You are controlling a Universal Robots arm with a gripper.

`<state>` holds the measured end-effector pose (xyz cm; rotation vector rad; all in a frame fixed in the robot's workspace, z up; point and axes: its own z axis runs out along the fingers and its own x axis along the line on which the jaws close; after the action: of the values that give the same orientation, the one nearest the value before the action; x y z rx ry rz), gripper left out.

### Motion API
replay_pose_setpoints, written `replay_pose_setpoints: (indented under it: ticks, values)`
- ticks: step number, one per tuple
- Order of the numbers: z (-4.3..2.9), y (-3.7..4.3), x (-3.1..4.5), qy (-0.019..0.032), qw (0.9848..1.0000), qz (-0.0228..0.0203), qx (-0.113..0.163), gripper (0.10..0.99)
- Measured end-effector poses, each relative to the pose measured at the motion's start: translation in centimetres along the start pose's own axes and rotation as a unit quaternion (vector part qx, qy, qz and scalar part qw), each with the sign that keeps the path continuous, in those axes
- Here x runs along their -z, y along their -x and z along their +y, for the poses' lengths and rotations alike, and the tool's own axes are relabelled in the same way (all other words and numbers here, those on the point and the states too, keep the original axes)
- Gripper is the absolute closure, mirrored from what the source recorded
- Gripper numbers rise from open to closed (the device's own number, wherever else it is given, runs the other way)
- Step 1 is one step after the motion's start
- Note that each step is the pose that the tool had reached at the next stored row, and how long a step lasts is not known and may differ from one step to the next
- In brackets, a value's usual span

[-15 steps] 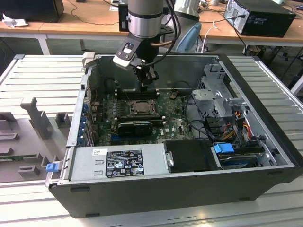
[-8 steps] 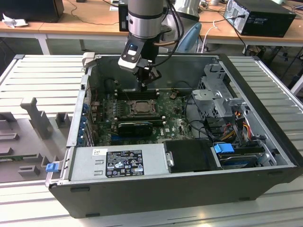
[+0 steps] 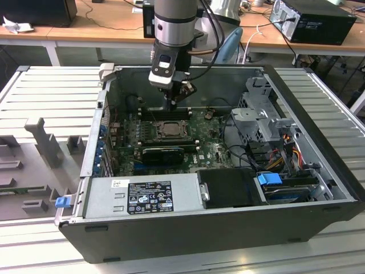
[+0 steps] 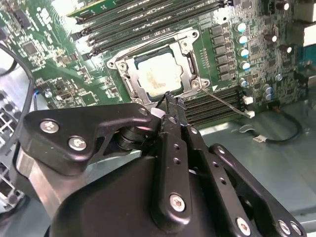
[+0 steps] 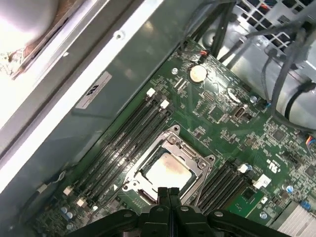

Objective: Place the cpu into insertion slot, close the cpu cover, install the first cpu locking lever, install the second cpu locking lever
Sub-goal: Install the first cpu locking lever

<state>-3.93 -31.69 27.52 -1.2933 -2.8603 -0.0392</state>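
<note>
gripper (image 5: 168, 193) pinched closed | cpu (image 5: 167, 172) under cpu cover (image 5: 170, 144), just beyond gripper tips

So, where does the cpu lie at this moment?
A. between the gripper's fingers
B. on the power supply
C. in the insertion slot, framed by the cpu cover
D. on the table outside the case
C: in the first wrist view the pale face of the cpu shows through the window of the cpu cover on the green board, and the shut gripper next to it holds no chip.
</note>
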Motion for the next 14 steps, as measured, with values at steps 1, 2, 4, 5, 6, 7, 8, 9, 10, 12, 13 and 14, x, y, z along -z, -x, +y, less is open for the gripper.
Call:
replay_pose_setpoints:
  ticks: [1,2,4,5,6,7,8,9,10,12,13,14]
  values:
    - [0.0,0.0,0.0,-0.0002,0.9999,0.0003,0.013,0.98]
    - [0.0,0.0,0.0,-0.0003,0.9998,0.0004,0.019,0.98]
    - [0.0,0.0,0.0,-0.0004,0.9995,0.0007,0.03,0.98]
    - [0.0,0.0,0.0,-0.0005,0.9993,0.0008,0.037,0.98]
    - [0.0,0.0,0.0,-0.0006,0.9991,0.0009,0.043,0.98]
    - [0.0,0.0,0.0,-0.0006,0.9989,0.0011,0.048,0.98]
    - [0.0,0.0,0.0,-0.0007,0.9982,0.0013,0.06,0.98]
    - [0.0,0.0,0.0,-0.0008,0.9977,0.0015,0.068,0.98]
    - [0.0,0.0,0.0,-0.0009,0.9973,0.0016,0.074,0.98]
    - [0.0,0.0,0.0,-0.0011,0.9964,0.0018,0.084,0.98]
    - [0.0,0.0,0.0,-0.0011,0.996,0.002,0.089,0.98]
    - [0.0,0.0,0.0,-0.0012,0.9956,0.002,0.094,0.98]
